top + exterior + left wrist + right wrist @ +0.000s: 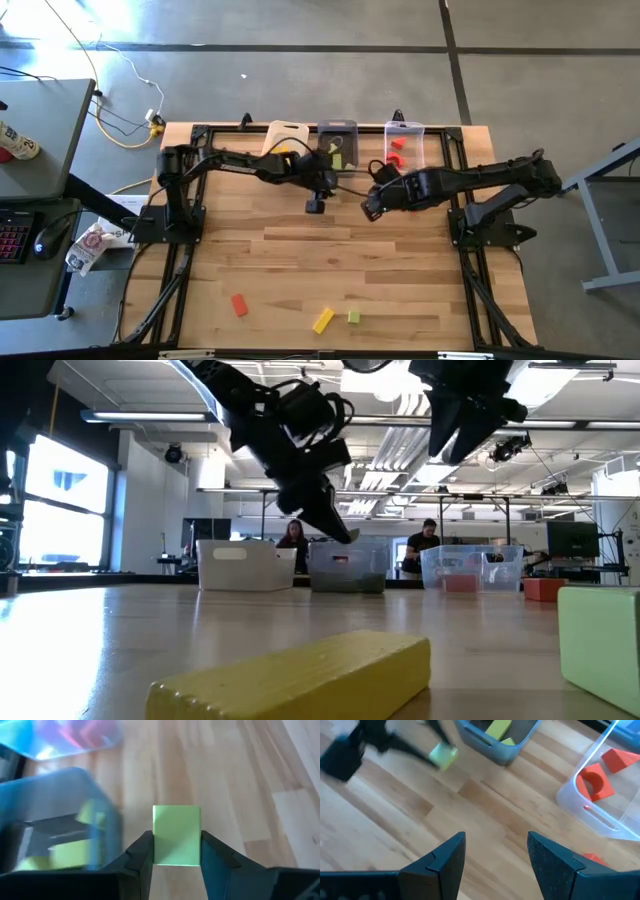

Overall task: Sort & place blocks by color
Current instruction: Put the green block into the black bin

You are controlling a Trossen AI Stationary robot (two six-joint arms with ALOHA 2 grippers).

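Note:
A light green block [176, 835] sits between the fingers of my left gripper [176, 857], above the table in front of the grey bin [55, 835], which holds green blocks. The right wrist view shows this block [442, 755] at the left gripper's tip. In the high view, my left gripper [315, 204] is near the table's middle. To its right, my right gripper [371, 211] stands open with nothing between its fingers [450, 855]. A red block [238, 305], a yellow block [322, 320] and a green block [353, 316] lie flat near the table's front edge. My left gripper pinches the green block by two opposite sides [156, 845] between its two fingers. The fingers slant down and toward the table's right side. The block is lifted clear of the table, with one flat face toward the wrist camera.
Three bins stand in a row at the far edge: white [285, 135], grey [337, 145] and clear [405, 145], the clear one with red blocks [595, 782] inside. Bare wood lies between the arms and the near blocks. People sit in the room behind the table.

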